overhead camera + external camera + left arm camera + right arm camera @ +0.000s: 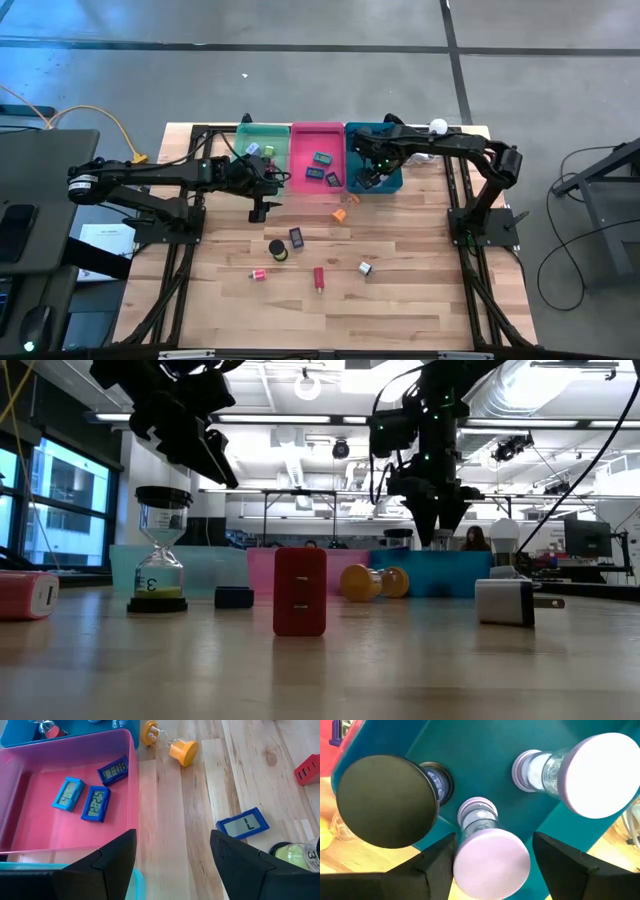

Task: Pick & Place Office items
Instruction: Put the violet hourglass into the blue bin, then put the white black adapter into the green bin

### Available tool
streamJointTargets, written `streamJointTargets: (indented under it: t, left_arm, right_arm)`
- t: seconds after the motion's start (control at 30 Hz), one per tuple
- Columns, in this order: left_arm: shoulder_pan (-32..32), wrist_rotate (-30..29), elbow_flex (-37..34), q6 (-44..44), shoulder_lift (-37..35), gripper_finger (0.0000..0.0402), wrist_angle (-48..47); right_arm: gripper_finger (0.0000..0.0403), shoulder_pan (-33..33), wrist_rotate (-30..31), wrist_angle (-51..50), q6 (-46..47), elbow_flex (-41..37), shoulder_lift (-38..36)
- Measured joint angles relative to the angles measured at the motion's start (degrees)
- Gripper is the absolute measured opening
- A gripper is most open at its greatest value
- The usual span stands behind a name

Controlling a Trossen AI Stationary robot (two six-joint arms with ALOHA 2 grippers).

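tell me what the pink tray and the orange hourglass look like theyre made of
Pink tray: likely moulded plastic, smooth and slightly glossy, with thin walls and rounded corners. Orange hourglass: opaque orange end caps that look plastic, and a clear bulb between them, glass or clear plastic; cannot tell which.

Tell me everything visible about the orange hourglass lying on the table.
The orange hourglass is a small sand timer with two round orange end caps and a clear glass middle; it looks like plastic and glass. It lies on its side on the bare wooden table, just outside the pink tray's corner, apparently not touching it. No claw touches it. The low view shows it lying in front of the trays.
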Motion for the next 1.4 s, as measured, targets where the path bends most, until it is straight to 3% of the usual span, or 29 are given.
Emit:
streamJointTargets:
  t: [0.57,1.13,1.4]
  left_arm:
    - [0.0,0.0,0.0,-0.6,0.0,0.0246,0.1]
    - [0.0,0.0,0.0,-1.4,0.0,0.0246,0.5]
    - [0.0,0.0,0.0,-2.2,0.0,0.0246,0.4]
  right_arm:
    - [0.0246,0.1,0.6,-1.5,-0.3,0.0,-1.9]
    - [0.0246,1.7,2.8,-0.8,0.8,0.0,-16.4]
    - [0.0246,9.0,8.7,-2.6,3.0,0.0,-24.8]
